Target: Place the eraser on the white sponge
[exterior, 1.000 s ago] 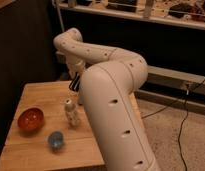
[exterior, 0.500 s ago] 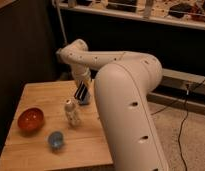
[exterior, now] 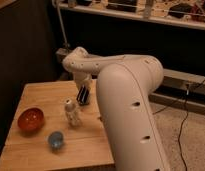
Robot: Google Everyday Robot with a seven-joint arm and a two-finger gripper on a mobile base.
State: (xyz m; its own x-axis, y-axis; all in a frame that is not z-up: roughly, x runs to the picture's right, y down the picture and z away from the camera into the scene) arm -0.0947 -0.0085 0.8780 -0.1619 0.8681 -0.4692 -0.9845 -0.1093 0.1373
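We've got the gripper (exterior: 83, 96) clamped shut on what looks like the eraser (exterior: 84, 94), hanging well above the wooden table (exterior: 46, 92). The white sponge isn't visible, probably behind the arm, so we'd lower slowly once over it. Nearer us from the gripper: white figurine (exterior: 72, 111), blue cup (exterior: 56, 139), orange bowl (exterior: 30, 119). Dark shelving behind.

Arm (exterior: 128, 110) hides table's (exterior: 41, 92) right part; white sponge unseen; claw (exterior: 83, 96) blurred.
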